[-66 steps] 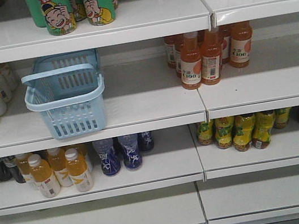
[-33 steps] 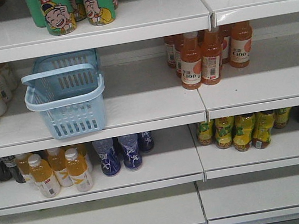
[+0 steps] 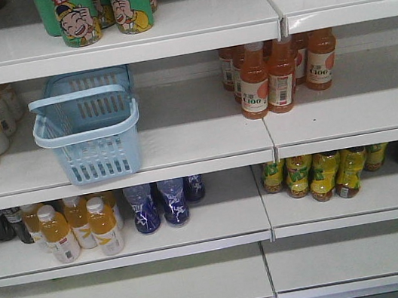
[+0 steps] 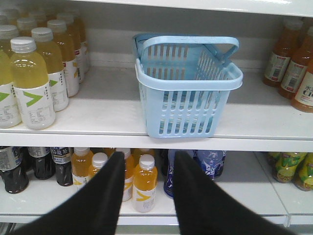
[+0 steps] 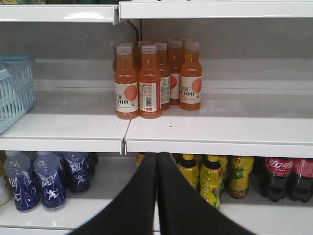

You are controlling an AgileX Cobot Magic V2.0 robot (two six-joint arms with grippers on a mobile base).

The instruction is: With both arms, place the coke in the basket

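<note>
Jaws: left gripper (image 4: 149,155) apart with nothing between them, right gripper (image 5: 156,155) pressed together and empty. Light blue slotted plastic shopping basket (image 3: 102,161) stands upright on the white middle shelf (image 3: 196,130), near the pale yellow drink bottles (image 4: 34,83) and well apart from the orange juice bottles (image 3: 264,81). Dark cola bottles with red labels (image 5: 278,177) stand on the shelf below, at the right edge of the right wrist view.

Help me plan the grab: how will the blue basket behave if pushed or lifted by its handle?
The basket looks like thin slotted plastic and appears empty, so probably light and apt to slide on the smooth shelf. Its handle seems hinged, so it may swing when lifted.
</note>
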